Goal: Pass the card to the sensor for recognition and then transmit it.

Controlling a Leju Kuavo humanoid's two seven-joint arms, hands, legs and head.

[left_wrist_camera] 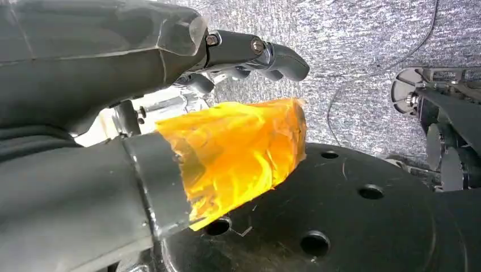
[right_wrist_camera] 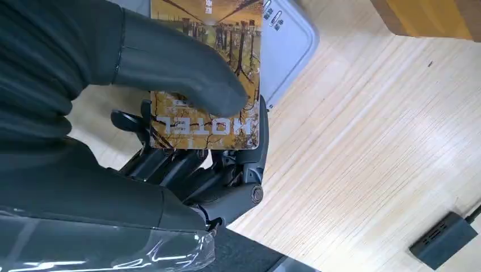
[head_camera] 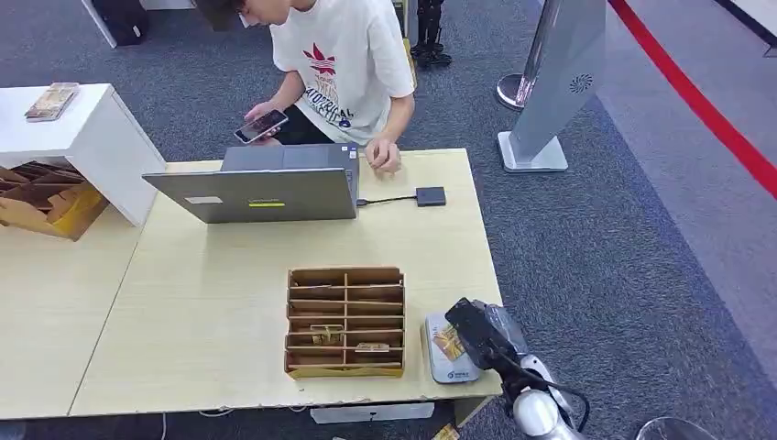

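The right hand's thumb [right_wrist_camera: 187, 73] presses down on the face of the card [right_wrist_camera: 207, 122] while the darker fingers [right_wrist_camera: 187, 170] support it from beneath, so the right hand [head_camera: 476, 332] grips the card flat, its printed side up, the word HOTEL legible. Held that way, the card lies over the grey sensor [right_wrist_camera: 286, 48], apparently so that the reader can take it broadside; whether it touches the sensor or hovers just above I cannot tell. In the head view the sensor [head_camera: 440, 362] sits on the table [head_camera: 202, 312] just beside the wooden slotted box [head_camera: 345, 321], at the near edge, within easy reach of the right arm. Farther from the sensor stand an open laptop [head_camera: 266, 192] and a small dark adapter [head_camera: 430, 195] cabled to it, with a person [head_camera: 344, 64] seated behind, looking at a phone. The left hand [left_wrist_camera: 142, 130] hangs away from the table over the floor; its fingers look loosely curled, a thumb wrapped in yellow tape [left_wrist_camera: 238, 150], holding nothing. The recognition step looks under way.
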